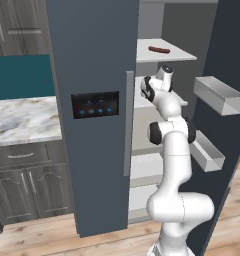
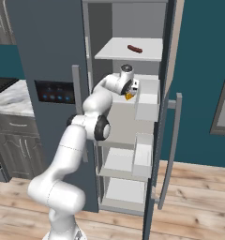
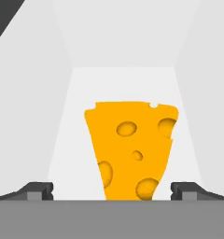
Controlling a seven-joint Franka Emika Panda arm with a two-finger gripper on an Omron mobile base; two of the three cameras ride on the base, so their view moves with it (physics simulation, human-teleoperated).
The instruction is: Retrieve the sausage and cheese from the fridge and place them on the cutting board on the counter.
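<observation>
**Inside the fridge: wide jaws around a wedge that could tip or slide**

Inside the open compartment, your two-finger dark-tipped gripper [image 3: 112, 190] stands fully spread and holds nothing; its two small dark fingertips [image 3: 38, 190] flank the bright yellow-orange holed cheese wedge [image 3: 132, 149], which sits between them on a white shelf. In the hand view the wedge looks off-centre, nearer the right-hand tip than the left-hand one, so I judge that closing from here could let one pad touch first and shove or twist the cheese instead of clamping it. The wedge narrows toward the jaws, and a pinch on slanted faces may squeeze it backward out of the grip. How deep the tips reach along its sides cannot be told.

The white Franka arm [image 2: 93, 117] is threaded through the doorway of the tall slate blue-grey two-door fridge [image 1: 92, 60], close to the grey door bins [image 1: 219, 95]; a careless pull-out could clip them or the shelf above. On that higher shelf lies the slim dark red-brown sausage [image 1: 159, 49], not yet fetched. The white-and-grey veined marble counter [image 1: 22, 120] lies to the left
</observation>
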